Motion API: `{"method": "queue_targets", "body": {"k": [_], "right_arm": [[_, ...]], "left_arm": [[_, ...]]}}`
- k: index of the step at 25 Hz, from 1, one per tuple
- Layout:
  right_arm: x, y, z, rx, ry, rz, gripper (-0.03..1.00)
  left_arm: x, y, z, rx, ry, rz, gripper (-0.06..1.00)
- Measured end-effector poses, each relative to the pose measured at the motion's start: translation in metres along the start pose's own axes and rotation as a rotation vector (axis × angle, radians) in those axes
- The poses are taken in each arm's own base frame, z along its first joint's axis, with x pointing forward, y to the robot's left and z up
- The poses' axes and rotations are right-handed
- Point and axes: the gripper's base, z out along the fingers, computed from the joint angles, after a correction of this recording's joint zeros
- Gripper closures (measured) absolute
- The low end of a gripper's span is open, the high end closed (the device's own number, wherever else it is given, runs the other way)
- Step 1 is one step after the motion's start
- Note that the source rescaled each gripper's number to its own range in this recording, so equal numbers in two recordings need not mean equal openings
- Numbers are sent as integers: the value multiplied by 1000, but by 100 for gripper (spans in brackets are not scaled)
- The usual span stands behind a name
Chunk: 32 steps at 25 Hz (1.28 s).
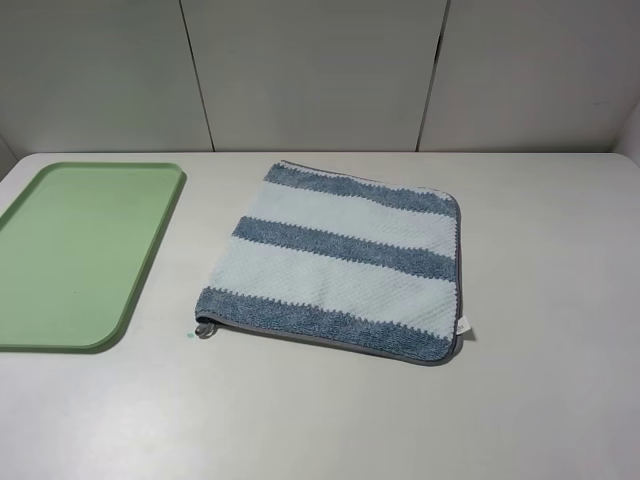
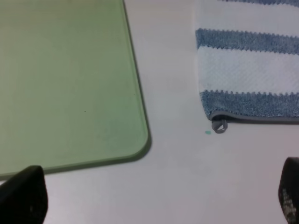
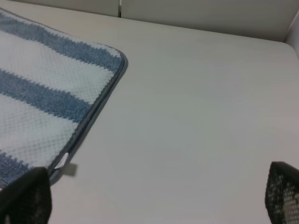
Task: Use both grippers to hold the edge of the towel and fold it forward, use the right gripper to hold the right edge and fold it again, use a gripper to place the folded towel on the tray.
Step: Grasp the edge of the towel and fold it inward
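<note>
Exterior high view: shows the towel [image 1: 340,262] lying flat on the table [image 1: 540,400], just to the right of the tray [image 1: 80,240] and not touching it. Already doubled, as far as can be judged: fold on the side by the tray, two layers of grey edging along the side away from the tray. No arm or gripper in sight here. Nothing on the tray.

Left wrist view: catches the left gripper [image 2: 156,198] with fingers [image 2: 23,198] wide apart and holding nothing. Hovers over the table between the tray's rounded corner and the towel corner nearest the tray, the one with the small loop [image 2: 218,125].

Right wrist view: has the right gripper [image 3: 154,196] likewise spread and empty, over table on the towel's side away from the tray, near the corner with the white tag [image 3: 66,164].

Progress, as a judgement: at the very start, no step done. Left to do: gripping the near edge with both grippers, folding forward, folding again from the right edge, then setting the towel on the tray.
</note>
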Motion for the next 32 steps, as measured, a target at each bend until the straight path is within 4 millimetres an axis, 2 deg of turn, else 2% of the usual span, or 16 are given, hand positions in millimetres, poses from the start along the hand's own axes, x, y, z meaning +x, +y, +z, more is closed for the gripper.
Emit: {"method": "queue_targets", "body": {"k": [13,17,27,32], "right_arm": [[0,0,0,-4,0,8,-3],[0,3,0,-60,-6,26,-3],[-1,9,-1,-200,-6,-3,-3],[-16,11,5,-236,89,-18,-3]], "left_arm": [[0,0,0,1,0,0,-5],[0,0,0,1,0,12,-5],[0,-6,2,66,29,187,-5],[-10,-6,9,84,104,246,-5]]}}
